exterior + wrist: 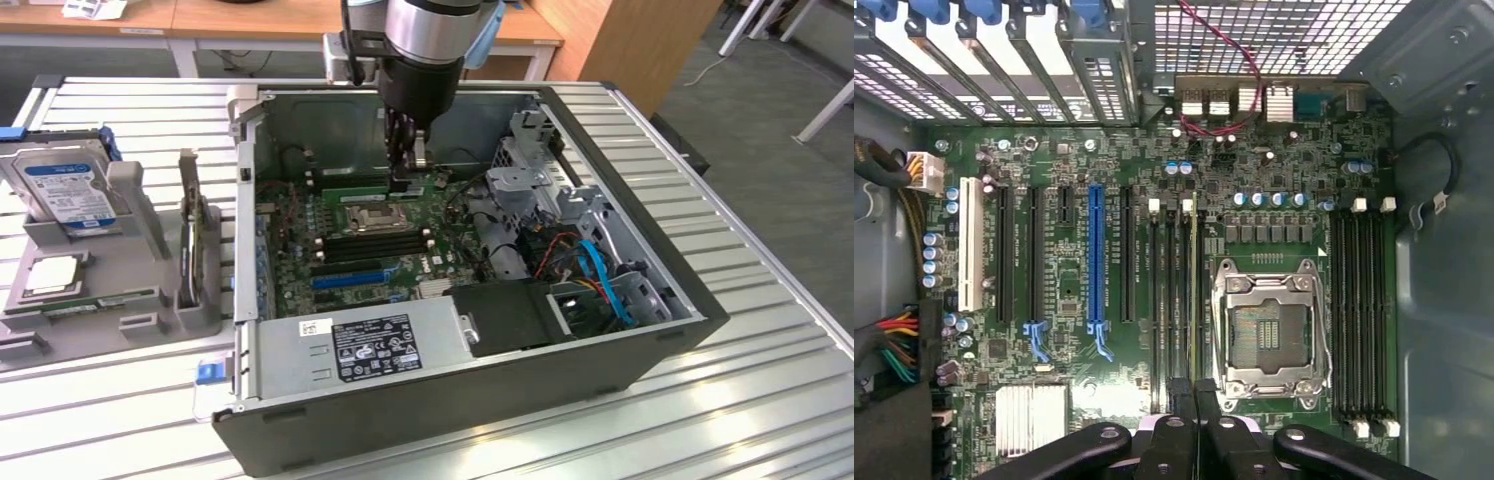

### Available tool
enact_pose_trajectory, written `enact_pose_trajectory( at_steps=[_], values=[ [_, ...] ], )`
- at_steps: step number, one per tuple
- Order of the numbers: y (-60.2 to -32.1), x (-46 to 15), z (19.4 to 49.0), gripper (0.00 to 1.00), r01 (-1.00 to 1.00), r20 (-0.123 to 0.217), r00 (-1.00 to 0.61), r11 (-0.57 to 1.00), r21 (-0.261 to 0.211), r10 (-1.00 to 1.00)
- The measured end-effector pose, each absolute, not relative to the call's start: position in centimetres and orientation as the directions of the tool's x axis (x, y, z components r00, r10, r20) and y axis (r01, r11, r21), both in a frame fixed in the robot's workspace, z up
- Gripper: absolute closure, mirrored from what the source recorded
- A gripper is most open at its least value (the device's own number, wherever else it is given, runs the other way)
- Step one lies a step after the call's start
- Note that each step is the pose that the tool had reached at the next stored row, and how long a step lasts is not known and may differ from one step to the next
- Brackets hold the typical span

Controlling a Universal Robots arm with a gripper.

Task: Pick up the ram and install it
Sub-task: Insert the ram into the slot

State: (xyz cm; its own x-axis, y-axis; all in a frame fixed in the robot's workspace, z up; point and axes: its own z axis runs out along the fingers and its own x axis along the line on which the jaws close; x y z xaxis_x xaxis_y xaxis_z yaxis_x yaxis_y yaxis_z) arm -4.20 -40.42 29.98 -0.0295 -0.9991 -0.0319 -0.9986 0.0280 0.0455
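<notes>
Gripper [1194, 388] clenched on the ram [1194, 290] — a thin edge-on sliver just beyond its fingertips, among black slots [1169, 300] — seating unclear.

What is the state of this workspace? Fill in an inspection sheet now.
Surface: ribbed silver metal table, carrying an open black computer case.
Job's things: long green ram stick stands edge-on among the black motherboard slots beside the silver processor socket; seating cannot be judged.
Clutter: grey plastic holder with blue-labelled silver hard drive and square silver processor chip.
Gripper: black gripper inside the case, shut on the ram stick.
Cables: blue cables by the drive bay; red wires near the rear ports.
Surroundings: wooden desks behind.
</notes>
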Motion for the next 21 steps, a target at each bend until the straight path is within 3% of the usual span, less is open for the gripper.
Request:
enact_pose_trajectory(
  at_steps=[21],
  values=[
    [-41.02,-4.2,29.19,0.89,-0.999,-0.032,-0.01,0.008,0.046,-0.999]
  ],
)
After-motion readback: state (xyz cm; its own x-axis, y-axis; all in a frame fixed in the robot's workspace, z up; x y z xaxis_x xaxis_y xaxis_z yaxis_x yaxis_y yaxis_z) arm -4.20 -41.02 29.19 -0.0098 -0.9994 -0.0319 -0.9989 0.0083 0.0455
